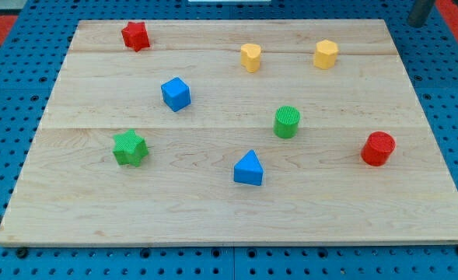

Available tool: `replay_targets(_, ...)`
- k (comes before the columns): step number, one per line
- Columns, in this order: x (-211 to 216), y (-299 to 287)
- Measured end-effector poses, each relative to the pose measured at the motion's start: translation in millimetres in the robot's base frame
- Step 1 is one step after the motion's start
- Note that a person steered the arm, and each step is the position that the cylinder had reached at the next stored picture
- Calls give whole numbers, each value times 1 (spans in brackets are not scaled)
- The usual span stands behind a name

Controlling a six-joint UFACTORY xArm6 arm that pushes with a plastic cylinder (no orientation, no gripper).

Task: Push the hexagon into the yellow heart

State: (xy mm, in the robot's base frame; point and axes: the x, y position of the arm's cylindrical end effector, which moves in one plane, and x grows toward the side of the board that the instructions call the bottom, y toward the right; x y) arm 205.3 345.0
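A yellow hexagon (326, 54) stands near the view's top, right of centre. A yellow heart (250, 57) stands to its left, about a hundred pixels away, with bare wood between them. My tip (420, 24) shows as a dark rod end at the view's top right, just past the board's top right corner. It is to the right of and above the hexagon and touches no block.
The wooden board (213, 218) lies on a blue pegboard. On it are a red star (135, 35), a blue cube (176, 93), a green cylinder (287, 121), a red cylinder (378, 148), a green star (130, 147) and a blue triangle (249, 168).
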Motion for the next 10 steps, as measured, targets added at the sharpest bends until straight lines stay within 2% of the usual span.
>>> replay_targets(2, 20, -7)
replay_targets(3, 64, -46)
replay_targets(4, 76, -101)
replay_targets(5, 68, -162)
replay_targets(6, 68, -200)
replay_targets(7, 87, -168)
replay_targets(8, 98, -208)
replay_targets(10, 104, -228)
